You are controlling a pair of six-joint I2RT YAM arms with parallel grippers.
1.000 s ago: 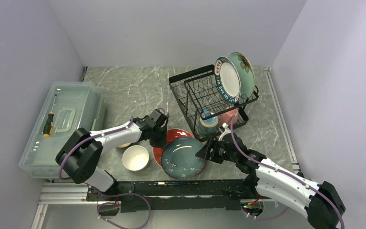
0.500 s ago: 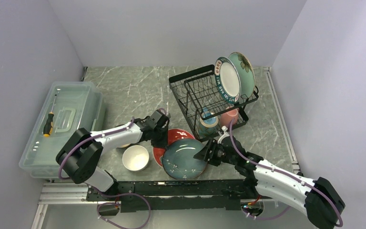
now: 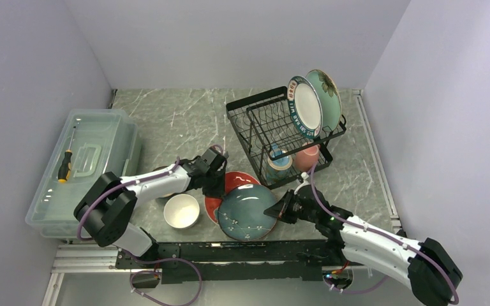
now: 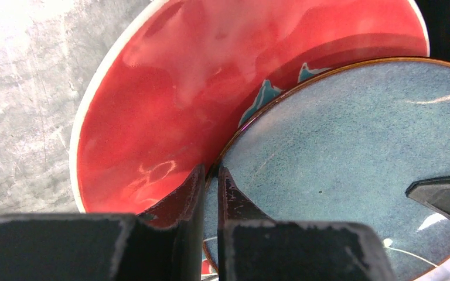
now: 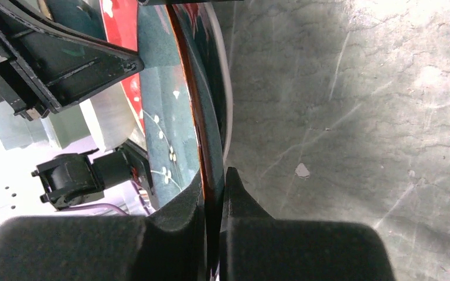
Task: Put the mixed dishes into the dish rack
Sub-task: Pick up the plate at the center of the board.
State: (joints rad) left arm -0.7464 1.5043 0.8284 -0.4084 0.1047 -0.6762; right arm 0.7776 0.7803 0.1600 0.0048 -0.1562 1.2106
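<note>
Teal plate [image 3: 245, 210], brown-rimmed with white blossoms, is pinched by left fingers [image 4: 183, 202] and right fingers [image 5: 241, 202].

Place: a robot lab cell.
Walls: plain grey panels [image 3: 242, 44] are boxing in the dish rack [image 3: 249, 121] on three sides.
Surface: a marbled tabletop [image 3: 178, 115] is carrying the dish rack.
Rig: a metal rail [image 3: 83, 256] is running along the edge nearer than the dish rack.

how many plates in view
4: a white lettered-rim plate and a green flowered plate upright in the rack, a red plate on the table, a blue plate overlapping it. Others may be hidden.
</note>
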